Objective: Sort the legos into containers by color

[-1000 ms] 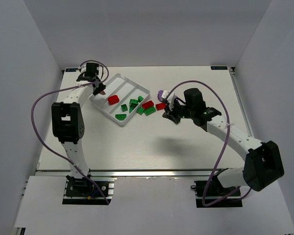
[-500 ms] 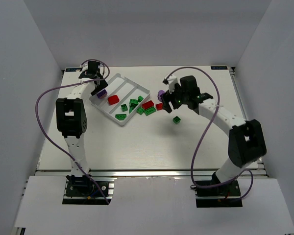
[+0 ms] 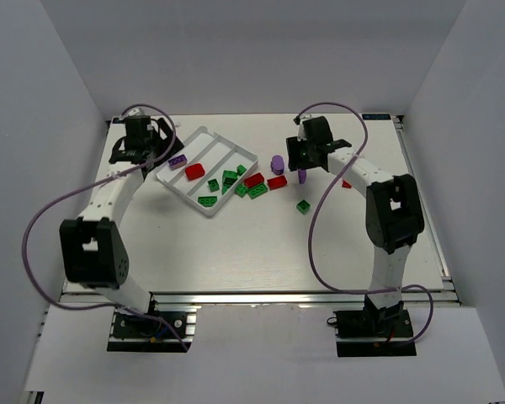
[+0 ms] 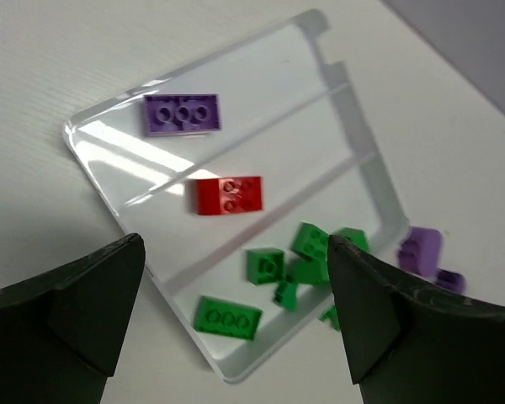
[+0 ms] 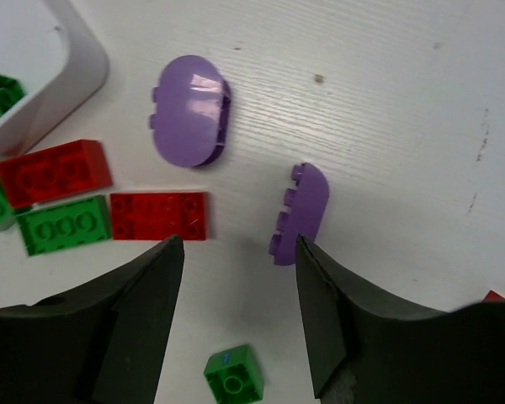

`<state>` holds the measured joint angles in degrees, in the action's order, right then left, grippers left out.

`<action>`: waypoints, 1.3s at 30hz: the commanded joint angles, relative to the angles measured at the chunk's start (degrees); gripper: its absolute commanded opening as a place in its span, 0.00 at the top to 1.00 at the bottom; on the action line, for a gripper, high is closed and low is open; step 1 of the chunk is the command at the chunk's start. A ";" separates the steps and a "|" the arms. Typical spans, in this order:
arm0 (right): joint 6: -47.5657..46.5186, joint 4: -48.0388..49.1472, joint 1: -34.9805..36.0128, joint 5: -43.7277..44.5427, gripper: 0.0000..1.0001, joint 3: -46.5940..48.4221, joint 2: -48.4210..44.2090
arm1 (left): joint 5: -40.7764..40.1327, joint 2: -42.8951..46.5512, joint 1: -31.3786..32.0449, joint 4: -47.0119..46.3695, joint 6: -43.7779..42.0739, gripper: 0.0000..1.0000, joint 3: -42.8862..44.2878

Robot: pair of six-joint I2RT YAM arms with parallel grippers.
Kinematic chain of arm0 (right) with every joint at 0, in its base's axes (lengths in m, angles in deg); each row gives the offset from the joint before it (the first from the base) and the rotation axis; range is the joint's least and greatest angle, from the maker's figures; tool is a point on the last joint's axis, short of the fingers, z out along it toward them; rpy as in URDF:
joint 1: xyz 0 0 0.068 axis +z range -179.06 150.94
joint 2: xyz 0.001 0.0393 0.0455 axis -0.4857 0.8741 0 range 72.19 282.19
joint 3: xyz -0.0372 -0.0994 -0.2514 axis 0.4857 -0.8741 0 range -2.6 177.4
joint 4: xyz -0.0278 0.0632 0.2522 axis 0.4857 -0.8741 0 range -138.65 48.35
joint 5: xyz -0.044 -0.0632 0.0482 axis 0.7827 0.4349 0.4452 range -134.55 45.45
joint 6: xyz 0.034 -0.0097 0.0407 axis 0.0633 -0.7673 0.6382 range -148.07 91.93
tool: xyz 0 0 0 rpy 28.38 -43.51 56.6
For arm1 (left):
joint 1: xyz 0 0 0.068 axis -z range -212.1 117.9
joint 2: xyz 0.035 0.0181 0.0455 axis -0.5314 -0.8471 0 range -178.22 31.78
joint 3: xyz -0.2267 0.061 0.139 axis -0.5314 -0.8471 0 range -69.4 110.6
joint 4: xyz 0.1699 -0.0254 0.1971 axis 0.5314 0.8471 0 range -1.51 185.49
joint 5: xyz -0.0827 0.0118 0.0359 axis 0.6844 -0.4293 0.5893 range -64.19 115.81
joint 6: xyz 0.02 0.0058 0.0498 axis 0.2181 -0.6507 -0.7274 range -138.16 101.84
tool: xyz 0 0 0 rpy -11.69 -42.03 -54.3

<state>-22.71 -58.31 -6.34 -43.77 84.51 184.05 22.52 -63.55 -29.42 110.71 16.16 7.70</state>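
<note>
Hovering right gripper (image 5: 236, 261), spread, over mid-frame purple lego (image 5: 301, 210) to line up a pinch; holding left gripper (image 4: 234, 252), also spread, above tray (image 4: 269, 84)

Bright, even light; glare streaks the tray (image 4: 118, 143) floor, and the near dark fingers (image 4: 63, 316) look blurred.

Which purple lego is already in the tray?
The rectangular purple brick, alone in the tray's outer compartment; both rounded purple ones lie on the table.
</note>
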 commanded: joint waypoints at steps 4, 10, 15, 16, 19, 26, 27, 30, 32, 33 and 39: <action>0.26 -2.23 -0.57 9.24 0.40 4.64 4.25 | 7.68 15.77 -0.22 -4.11 -0.58 0.02 -10.38; -0.36 -2.67 -1.36 9.60 0.40 6.05 8.38 | 11.36 26.41 -0.22 -6.21 1.96 0.02 -19.70; -1.06 -2.50 -1.54 8.63 0.42 7.19 11.10 | 15.50 30.72 -0.22 -8.42 4.25 0.02 -23.75; -1.06 -2.49 -1.80 8.54 0.43 7.54 11.37 | 16.29 30.99 -0.22 -8.94 4.87 0.02 -23.92; -1.15 -2.49 -2.50 7.58 0.50 7.81 12.33 | 18.32 31.69 -0.22 -9.73 6.36 0.02 -24.63; -2.29 -1.62 -3.91 0.30 0.83 7.29 10.68 | 18.76 33.72 -0.22 -8.69 6.81 0.02 -25.59; -2.64 -1.27 -3.91 -0.33 0.86 6.94 9.97 | 18.67 33.98 -0.22 -8.42 6.72 0.02 -25.68; -3.60 0.92 -3.91 -8.05 0.96 6.49 6.90 | 18.67 34.95 -0.22 -8.59 6.63 0.02 -26.91; -4.83 2.07 -3.91 -15.05 1.00 6.41 4.44 | 19.46 35.12 -0.22 -9.56 7.68 0.02 -28.14; -5.19 3.56 -3.91 -17.80 1.00 5.80 3.47 | 20.07 35.04 -0.22 -11.30 8.29 0.02 -28.58; -17.83 9.63 -3.82 -44.16 1.00 -0.26 -4.44 | 30.34 31.45 -0.22 -21.75 15.41 0.02 -30.25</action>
<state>-32.61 -54.62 -10.51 -69.63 86.18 185.44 46.14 -30.81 -29.40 96.81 27.60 -21.93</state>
